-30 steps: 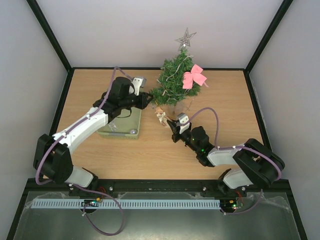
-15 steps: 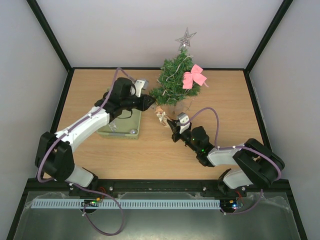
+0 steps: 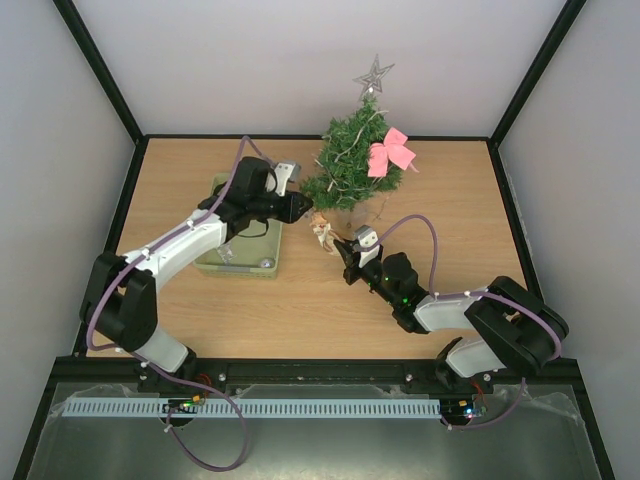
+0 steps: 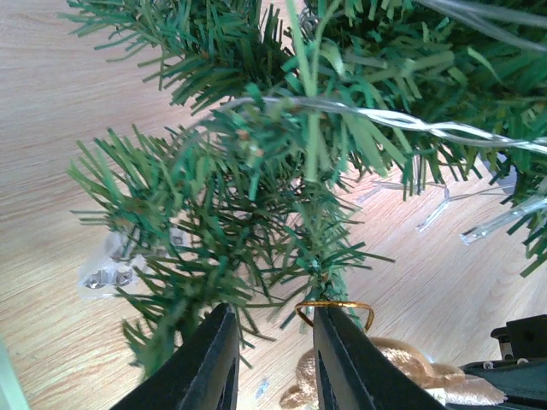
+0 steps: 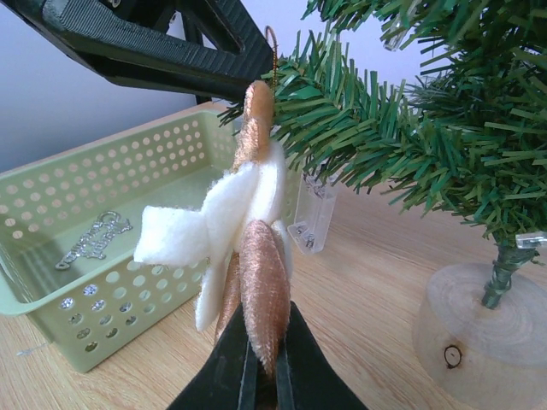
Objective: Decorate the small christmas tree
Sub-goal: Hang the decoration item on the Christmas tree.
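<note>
The small christmas tree [image 3: 346, 165] stands at the back on a wooden disc [image 5: 487, 335], with a silver star [image 3: 372, 76] on top and a pink bow [image 3: 390, 152]. My right gripper [image 5: 265, 363] is shut on the lower end of a bronze and white plush ornament [image 5: 253, 256] and holds it up to a low left branch. The ornament's gold loop [image 4: 335, 305] sits at that branch's tip. My left gripper [image 4: 273, 354] is open; its jaws stand on either side of the branch tip, and the right finger [image 4: 342, 363] touches the loop.
A pale green perforated basket [image 3: 216, 262] stands left of the tree under my left arm, with a silver ornament [image 5: 92, 240] inside. A clear plastic battery box [image 5: 313, 224] hangs below the branches. A clear light string [image 4: 444, 132] runs through the needles.
My left gripper has moved slightly right and toward the front, beside the low branch and the ornament's loop, its jaws slightly narrower. The right arm and ornament have stayed put.
</note>
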Robot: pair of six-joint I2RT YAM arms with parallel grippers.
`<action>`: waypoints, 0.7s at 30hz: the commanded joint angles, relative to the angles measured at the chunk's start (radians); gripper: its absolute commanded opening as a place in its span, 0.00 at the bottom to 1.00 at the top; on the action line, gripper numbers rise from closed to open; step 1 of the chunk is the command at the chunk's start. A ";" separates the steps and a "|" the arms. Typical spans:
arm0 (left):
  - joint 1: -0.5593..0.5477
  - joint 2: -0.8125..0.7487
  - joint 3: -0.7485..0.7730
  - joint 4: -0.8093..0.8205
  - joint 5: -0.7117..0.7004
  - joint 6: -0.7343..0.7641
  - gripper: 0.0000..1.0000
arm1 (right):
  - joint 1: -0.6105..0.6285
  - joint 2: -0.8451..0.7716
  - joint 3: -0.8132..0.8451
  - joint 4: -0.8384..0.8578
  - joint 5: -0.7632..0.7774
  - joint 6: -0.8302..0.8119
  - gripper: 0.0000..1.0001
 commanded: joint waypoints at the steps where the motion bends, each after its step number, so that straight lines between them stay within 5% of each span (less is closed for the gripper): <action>1: -0.001 0.020 0.045 0.039 0.013 0.007 0.26 | -0.004 0.005 -0.006 0.050 0.015 0.008 0.02; 21: -0.004 0.007 0.045 0.039 -0.001 0.007 0.26 | -0.003 -0.003 -0.019 0.066 0.020 0.026 0.02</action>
